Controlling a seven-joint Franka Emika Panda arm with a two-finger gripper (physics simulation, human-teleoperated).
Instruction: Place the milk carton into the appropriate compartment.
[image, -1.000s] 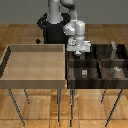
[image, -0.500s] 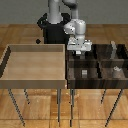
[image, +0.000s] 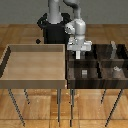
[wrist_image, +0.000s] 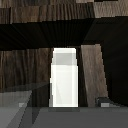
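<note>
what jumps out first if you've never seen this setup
The white arm draws the eye first: it reaches down over the dark four-cell tray on the exterior view's right, its claw low over a rear cell. In the wrist view a pale carton stands upright right under the camera. The big tan tray fills the exterior view's left.
</note>
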